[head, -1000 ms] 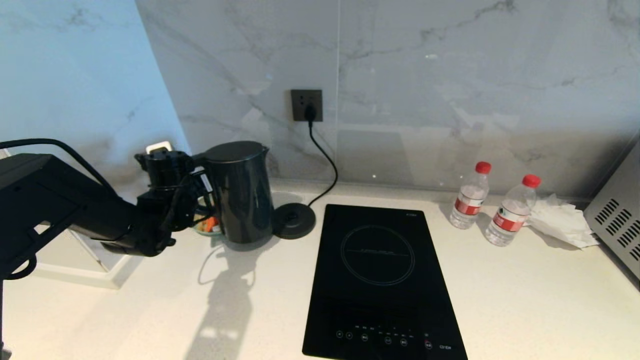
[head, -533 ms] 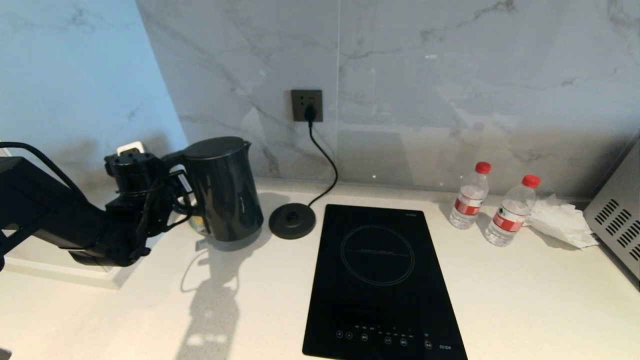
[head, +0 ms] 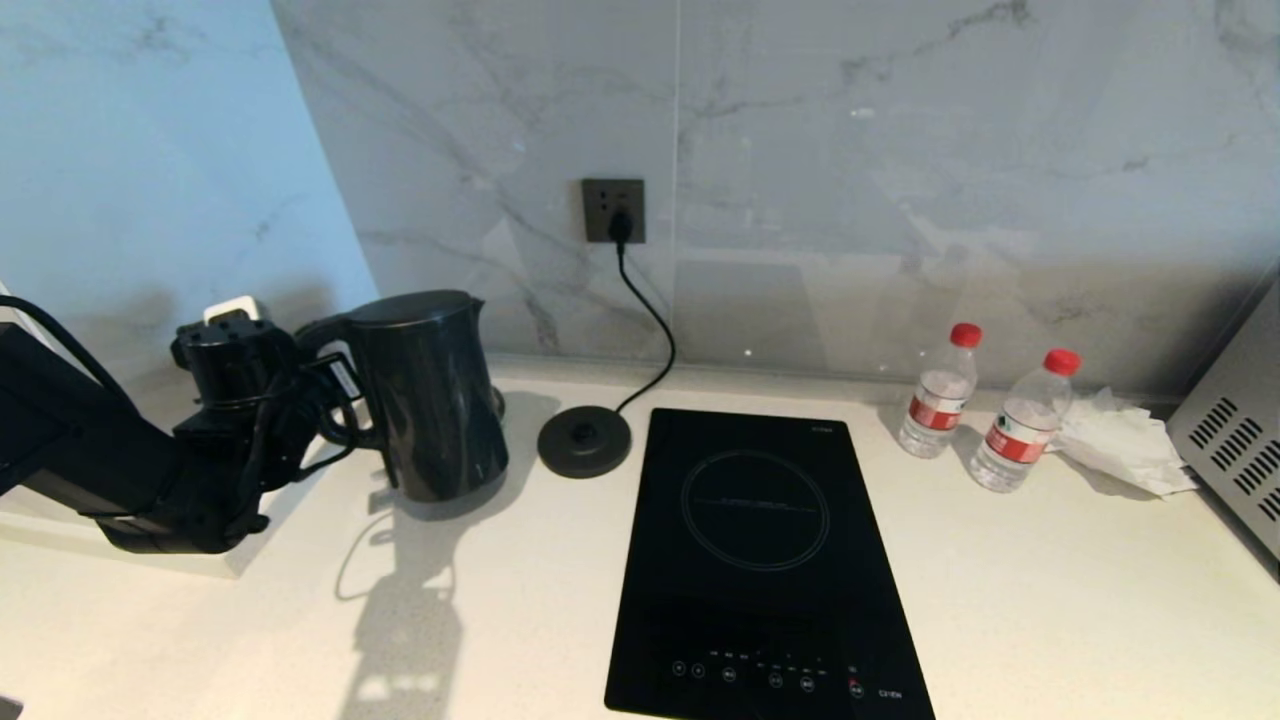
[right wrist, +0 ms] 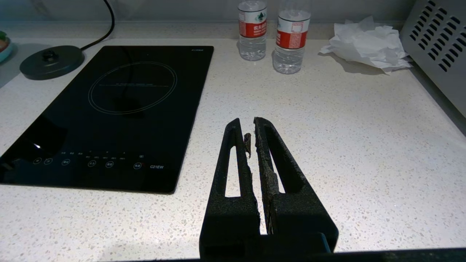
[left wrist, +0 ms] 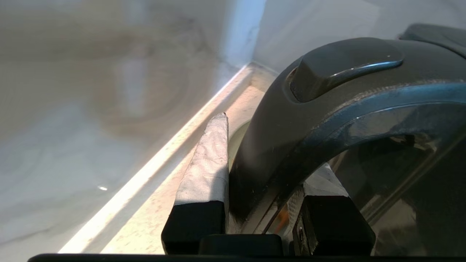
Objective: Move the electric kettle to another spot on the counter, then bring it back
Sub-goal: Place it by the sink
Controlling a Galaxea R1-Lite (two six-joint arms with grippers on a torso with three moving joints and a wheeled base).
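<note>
Head view: at left of frame our left tool (head: 335, 400) clamps the tall glossy black electric kettle's (head: 425, 395) loop handle above the off-white speckled stone counter (head: 1050, 580); our right tool (right wrist: 251, 127) is closed, empty.

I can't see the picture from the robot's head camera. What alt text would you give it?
The left gripper holds a black kettle by its handle at the left of a pale counter, beside the kettle's empty corded base. A black hob lies in the middle; two water bottles and crumpled paper sit at the right, below a marble wall.
</note>
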